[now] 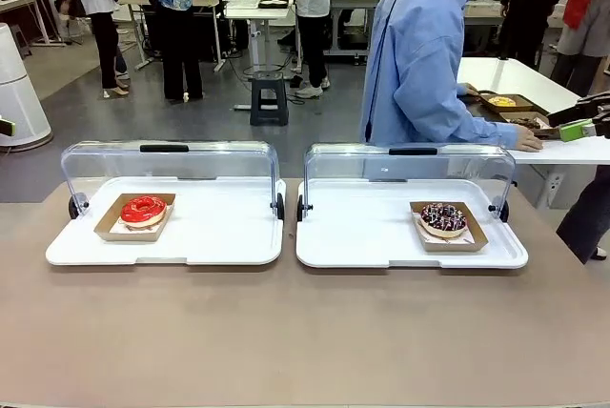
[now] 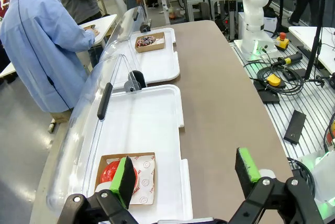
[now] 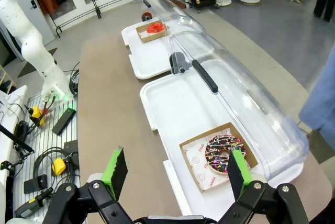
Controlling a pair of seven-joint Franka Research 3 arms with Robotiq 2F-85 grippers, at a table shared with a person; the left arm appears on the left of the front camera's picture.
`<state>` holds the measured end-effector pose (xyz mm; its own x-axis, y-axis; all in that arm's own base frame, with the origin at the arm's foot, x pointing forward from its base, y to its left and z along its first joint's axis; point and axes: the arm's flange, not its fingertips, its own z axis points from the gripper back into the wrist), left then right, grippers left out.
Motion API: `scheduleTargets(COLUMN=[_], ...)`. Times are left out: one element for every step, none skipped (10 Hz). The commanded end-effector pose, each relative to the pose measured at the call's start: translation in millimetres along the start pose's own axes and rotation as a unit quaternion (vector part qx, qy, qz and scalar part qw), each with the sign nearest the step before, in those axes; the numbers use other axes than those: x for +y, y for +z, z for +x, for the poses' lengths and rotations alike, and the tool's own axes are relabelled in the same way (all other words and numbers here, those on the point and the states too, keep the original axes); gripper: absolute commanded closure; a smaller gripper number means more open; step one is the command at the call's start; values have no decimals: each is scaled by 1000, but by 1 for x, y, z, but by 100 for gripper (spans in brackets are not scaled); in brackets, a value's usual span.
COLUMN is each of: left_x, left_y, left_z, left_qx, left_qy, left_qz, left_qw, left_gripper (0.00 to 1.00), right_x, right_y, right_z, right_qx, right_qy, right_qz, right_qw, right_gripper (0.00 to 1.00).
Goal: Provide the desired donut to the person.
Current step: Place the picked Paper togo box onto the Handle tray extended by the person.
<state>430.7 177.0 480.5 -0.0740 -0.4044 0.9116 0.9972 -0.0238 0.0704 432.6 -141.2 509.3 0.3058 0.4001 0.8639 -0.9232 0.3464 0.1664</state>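
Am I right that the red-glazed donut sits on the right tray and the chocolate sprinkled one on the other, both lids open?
Not quite: the front view shows the red-glazed donut on the left tray; the chocolate sprinkled donut is on the right tray. Both lids are open.

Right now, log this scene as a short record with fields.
left tray: red-glazed donut in cardboard boat, clear lid rolled back
right tray: chocolate sprinkled donut in cardboard boat, lid rolled back
person: at far side, turned toward a side table
left gripper: open, holding nothing
right gripper: open, holding nothing
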Motion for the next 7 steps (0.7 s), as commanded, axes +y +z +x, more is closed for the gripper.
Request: scheduleTargets(left_x=[-1, -1, -1, -1, -1, -1, -1], left_y=[2, 2, 2, 2, 2, 2, 2], left_z=[2, 2, 2, 2, 2, 2, 2], left_qx=[-1, -1, -1, -1, -1, -1, -1], left_qy=[-1, -1, -1, -1, -1, -1, -1], left_qz=[0, 0, 0, 0, 0, 0, 0], left_qw=[1000, 1000, 1000, 1000, 1000, 1000, 1000], left_gripper=[0, 0, 0, 0, 0, 0, 0], right_x=[2, 2, 2, 2, 2, 2, 2], right_y=[-2, -2, -2, -2, -2, -2, -2], right_z=[-2, -2, -2, -2, -2, -2, -2], right_qx=[3, 3, 3, 3, 3, 3, 3], right_qy=[-3, -3, -3, -3, -3, -3, -3], right_qz=[4, 4, 4, 4, 4, 4, 4], right_qw=[1000, 1000, 1000, 1000, 1000, 1000, 1000], right_gripper=[0, 0, 0, 0, 0, 0, 0])
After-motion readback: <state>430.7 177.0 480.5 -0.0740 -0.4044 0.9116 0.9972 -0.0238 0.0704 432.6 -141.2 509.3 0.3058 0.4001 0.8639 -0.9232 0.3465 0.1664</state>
